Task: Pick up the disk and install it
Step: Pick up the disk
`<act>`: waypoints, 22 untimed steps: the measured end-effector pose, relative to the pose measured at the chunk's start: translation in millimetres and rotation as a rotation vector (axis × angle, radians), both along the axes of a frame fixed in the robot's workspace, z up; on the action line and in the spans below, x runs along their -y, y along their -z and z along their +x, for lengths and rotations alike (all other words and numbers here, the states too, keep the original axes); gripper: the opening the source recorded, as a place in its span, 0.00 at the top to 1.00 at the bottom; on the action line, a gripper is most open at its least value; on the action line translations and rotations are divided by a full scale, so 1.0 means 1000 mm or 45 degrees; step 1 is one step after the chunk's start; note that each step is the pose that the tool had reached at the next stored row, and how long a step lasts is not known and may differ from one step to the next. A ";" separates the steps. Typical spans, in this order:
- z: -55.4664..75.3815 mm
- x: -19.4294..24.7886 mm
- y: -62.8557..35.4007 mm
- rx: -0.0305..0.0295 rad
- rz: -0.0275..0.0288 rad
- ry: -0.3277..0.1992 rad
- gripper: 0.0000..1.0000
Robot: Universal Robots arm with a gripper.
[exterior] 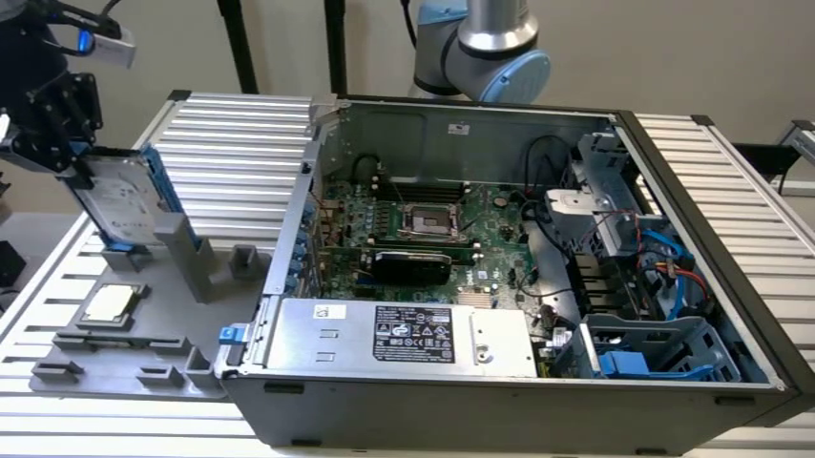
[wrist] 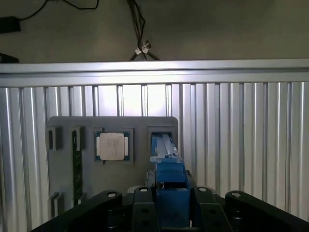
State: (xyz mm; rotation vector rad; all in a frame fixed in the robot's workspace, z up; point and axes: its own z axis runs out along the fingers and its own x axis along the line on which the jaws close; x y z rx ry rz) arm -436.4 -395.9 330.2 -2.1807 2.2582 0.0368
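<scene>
Disk hangs on edge from the gripper, jaws clamped on its blue carrier, long axis pointing down. Its lower end is at the grey tray slot; the computer case lies toward the exterior view's right

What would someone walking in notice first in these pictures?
The open computer case dominates the exterior view, with its motherboard exposed and a grey power supply along the near edge. At the exterior view's left, the gripper holds the disk upright in its blue carrier over the grey fixture tray. A CPU chip lies on that tray.
</scene>
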 end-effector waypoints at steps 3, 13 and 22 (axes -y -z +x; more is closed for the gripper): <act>0.001 0.0000 -0.0135 -0.0001 0.0000 0.000 0.68; 0.014 0.0000 -0.0587 -0.0001 0.0005 0.000 0.68; 0.054 0.0005 -0.0963 -0.0005 0.0117 0.000 0.68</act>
